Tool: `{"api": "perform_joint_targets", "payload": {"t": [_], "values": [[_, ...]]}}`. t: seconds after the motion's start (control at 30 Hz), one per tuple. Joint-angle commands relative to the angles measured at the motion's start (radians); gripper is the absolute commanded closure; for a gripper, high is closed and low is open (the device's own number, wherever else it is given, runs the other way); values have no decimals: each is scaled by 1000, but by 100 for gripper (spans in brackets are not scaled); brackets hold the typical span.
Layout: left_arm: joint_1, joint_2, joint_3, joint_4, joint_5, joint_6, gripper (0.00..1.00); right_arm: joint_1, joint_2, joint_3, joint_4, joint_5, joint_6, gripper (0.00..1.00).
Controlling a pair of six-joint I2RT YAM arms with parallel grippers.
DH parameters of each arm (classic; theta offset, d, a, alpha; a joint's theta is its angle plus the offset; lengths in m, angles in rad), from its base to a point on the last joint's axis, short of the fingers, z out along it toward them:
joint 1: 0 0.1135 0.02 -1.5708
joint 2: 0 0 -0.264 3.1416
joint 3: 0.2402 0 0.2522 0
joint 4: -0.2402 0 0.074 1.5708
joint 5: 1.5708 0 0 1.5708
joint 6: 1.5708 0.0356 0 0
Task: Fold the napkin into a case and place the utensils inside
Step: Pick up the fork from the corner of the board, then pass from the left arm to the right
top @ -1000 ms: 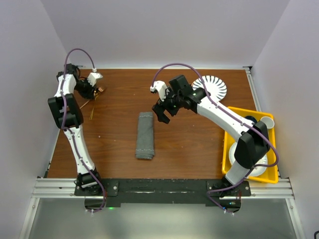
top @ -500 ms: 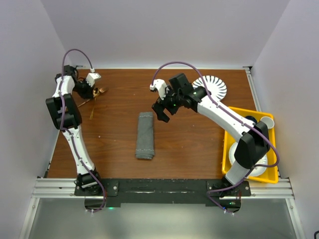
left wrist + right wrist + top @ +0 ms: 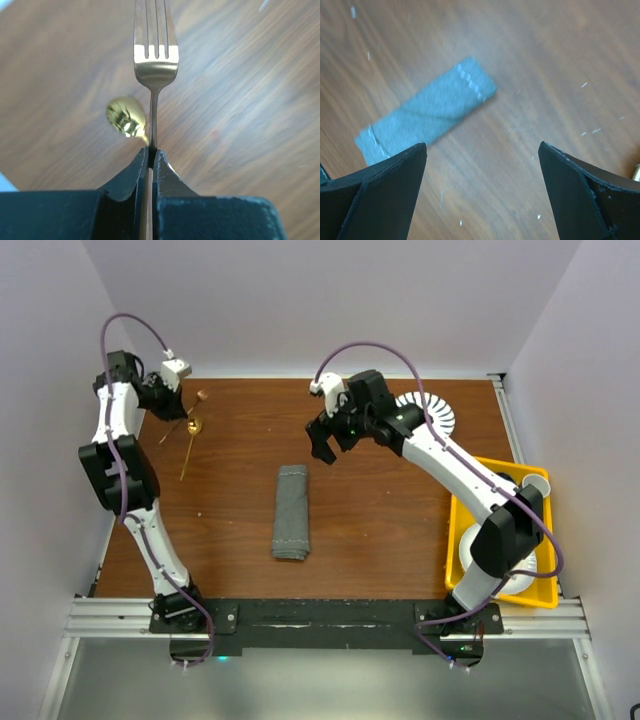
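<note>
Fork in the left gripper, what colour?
Shiny gold-copper fork; it shows best in the left wrist view.

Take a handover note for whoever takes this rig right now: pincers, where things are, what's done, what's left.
Left pincer: shut on the fork by its handle, far left.
Right pincer: open, empty, above the table near the case.
The spoon lies on the table beside the fork.
Done: case folded, mid-table.
Left: fork and spoon go inside.

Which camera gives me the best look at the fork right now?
Left wrist: the fork is close up, tines sharp, handle pinched in the left gripper. Top external shows it only as a thin sliver. Right wrist doesn't clearly show it.
</note>
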Motion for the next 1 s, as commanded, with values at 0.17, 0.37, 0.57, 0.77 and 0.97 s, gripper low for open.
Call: {"api": "perform_joint_targets", "payload": {"t": [0.17, 0.37, 0.57, 0.77, 0.97], "values": [[-26, -431, -266, 446, 444, -618, 100, -53, 3, 135, 301, -132, 332, 2], [-111, -688, -769, 1474, 434, -1517, 100, -53, 30, 137, 560, -214, 564, 9], [-220, -712, -849, 1927, 351, -1951, 100, -51, 91, 117, 802, -374, 826, 12], [-297, -728, -780, 1950, 337, -2012, 100, -25, 125, 147, 948, -454, 905, 12], [-340, -743, -766, 1968, 342, -2031, 100, 1, 119, 132, 1021, -497, 923, 13]]}}
